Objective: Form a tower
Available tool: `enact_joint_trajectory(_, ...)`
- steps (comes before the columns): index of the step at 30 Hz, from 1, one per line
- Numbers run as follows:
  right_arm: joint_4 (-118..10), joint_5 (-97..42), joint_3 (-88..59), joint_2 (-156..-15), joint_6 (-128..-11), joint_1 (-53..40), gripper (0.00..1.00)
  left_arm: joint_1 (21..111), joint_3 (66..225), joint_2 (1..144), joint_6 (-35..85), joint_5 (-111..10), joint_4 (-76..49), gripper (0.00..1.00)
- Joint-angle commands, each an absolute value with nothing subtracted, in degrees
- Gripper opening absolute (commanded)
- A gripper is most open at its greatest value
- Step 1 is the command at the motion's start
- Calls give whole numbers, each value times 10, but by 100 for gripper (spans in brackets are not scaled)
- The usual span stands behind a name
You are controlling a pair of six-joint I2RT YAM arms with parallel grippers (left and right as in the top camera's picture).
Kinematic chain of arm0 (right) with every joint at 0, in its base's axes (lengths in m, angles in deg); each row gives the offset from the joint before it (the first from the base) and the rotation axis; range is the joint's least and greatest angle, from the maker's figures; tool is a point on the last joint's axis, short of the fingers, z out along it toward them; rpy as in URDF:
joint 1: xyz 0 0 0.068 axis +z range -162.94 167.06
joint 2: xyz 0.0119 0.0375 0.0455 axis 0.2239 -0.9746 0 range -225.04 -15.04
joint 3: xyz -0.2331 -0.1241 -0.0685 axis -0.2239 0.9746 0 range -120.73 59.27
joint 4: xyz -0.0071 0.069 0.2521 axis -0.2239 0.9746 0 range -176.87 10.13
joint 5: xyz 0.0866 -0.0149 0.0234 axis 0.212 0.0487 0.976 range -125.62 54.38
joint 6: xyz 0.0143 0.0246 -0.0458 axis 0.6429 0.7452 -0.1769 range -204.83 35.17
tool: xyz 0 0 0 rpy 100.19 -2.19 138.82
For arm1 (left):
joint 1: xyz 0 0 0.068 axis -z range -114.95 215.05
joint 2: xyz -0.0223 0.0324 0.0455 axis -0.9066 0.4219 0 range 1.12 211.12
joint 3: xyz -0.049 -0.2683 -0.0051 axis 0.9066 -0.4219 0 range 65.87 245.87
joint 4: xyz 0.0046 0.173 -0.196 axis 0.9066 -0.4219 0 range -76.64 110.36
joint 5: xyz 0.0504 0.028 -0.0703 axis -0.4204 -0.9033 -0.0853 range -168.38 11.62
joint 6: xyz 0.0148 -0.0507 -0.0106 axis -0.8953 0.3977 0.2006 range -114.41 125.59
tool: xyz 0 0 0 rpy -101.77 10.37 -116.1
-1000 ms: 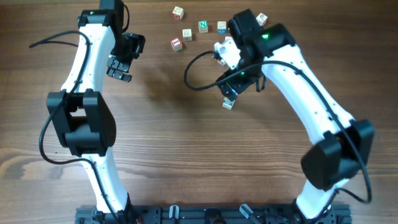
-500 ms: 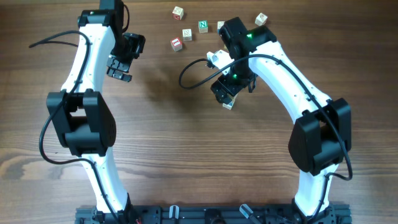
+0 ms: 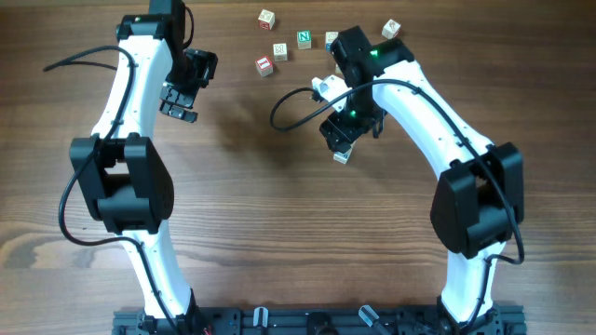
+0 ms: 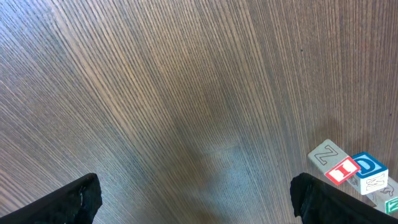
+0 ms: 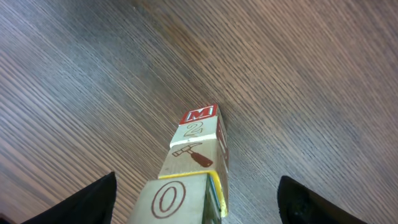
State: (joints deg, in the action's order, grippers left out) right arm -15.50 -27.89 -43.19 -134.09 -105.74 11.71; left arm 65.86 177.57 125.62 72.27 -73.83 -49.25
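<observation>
Right gripper (image 5: 199, 200) spread wide, straddling the tower (image 5: 194, 148) without touching it

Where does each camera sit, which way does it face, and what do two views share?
Overhead: above the table, facing straight down; both arms, left claw, right claw.
Left wrist: faces down at table and loose cubes; own fingertips at the bottom corners.
Right wrist: faces down the tower; own fingertips flank it.
Shared: overhead and left wrist both show the cubes.

Robotics lab: wooden table (image 3: 279, 233), black mounting rail (image 3: 317, 321).
</observation>
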Motion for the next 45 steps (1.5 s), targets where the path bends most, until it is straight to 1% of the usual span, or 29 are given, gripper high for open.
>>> enact_joint_trajectory(1,-149,-268,-426,-1353,-1056,115,80,657,1773,1239,716,-744,-493,100)
enact_joint_trajectory(4,-148,-268,-426,-1353,-1055,115,74,657,1773,1239,716,-744,-493,100)
enact_joint_trajectory(7,-146,-268,-426,-1353,-1054,115,72,657,1773,1239,716,-744,-493,100)
enact_joint_trajectory(10,-146,-268,-426,-1353,-1054,115,68,657,1773,1239,716,-744,-493,100)
enact_joint_trajectory(12,-146,-268,-426,-1353,-1053,115,67,657,1773,1239,716,-744,-493,100)
enact_joint_trajectory(14,-146,-268,-426,-1353,-1052,115,68,657,1773,1239,716,-744,-493,100)
enact_joint_trajectory(15,-146,-267,-426,-1353,-1050,115,70,657,1773,1239,716,-744,-493,100)
enact_joint_trajectory(16,-146,-268,-426,-1353,-1043,115,74,657,1773,1239,716,-744,-493,100)
enact_joint_trajectory(17,-146,-268,-426,-1354,-1043,115,75,657,1773,1239,716,-744,-493,100)
enact_joint_trajectory(27,-146,-265,-423,-1356,-1042,115,75,657,1773,1239,716,-744,-493,100)
enact_joint_trajectory(30,-149,-265,-422,-1356,-1042,115,79,657,1773,1239,716,-744,-493,100)
enact_joint_trajectory(36,-150,-265,-422,-1356,-1041,115,79,657,1773,1239,716,-744,-493,100)
enact_joint_trajectory(40,-162,-265,-399,-1356,-1041,115,75,657,1773,1239,716,-744,-493,100)
enact_joint_trajectory(43,-168,-265,-397,-1356,-1041,115,74,657,1773,1239,716,-744,-493,100)
enact_joint_trajectory(45,-171,-265,-397,-1356,-1041,115,70,657,1773,1239,716,-744,-493,100)
